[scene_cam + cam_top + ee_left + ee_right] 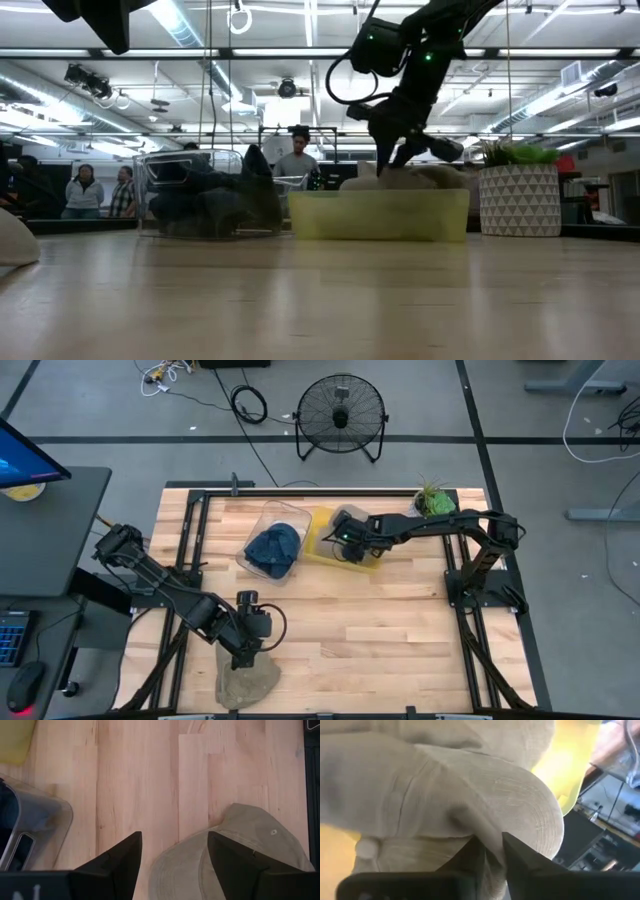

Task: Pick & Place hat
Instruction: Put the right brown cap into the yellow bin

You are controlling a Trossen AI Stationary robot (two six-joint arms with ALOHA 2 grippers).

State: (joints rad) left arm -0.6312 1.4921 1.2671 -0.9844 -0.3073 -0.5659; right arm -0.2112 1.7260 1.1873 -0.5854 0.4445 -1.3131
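Observation:
A khaki hat [245, 682] lies flat on the table near its near edge. My left gripper [247, 653] hovers well above its far side, open; in the left wrist view the khaki hat [240, 850] shows beneath the open gripper [175, 865]. A second beige hat [470, 785] lies in a yellow bin [318, 545]. My right gripper [340, 540] reaches down into that bin and is shut on this hat. From table height the right gripper [395, 155] stands over the yellow bin [380, 215]. A blue hat [275, 547] rests in a clear bin [262, 520]. My right gripper pinches the beige hat between its two fingers [520, 860] at the cloth beside the stitched brim [530, 815]. It comes from above, slanting down into the yellow bin. The hat still rests in the bin; one layer or several, I cannot tell.
The clear bin [200, 195] stands left of the yellow bin at the table's far side. A potted plant [433, 500] sits at the far right by the right arm. Bare wood fills the table's middle. People stand in the room beyond the table.

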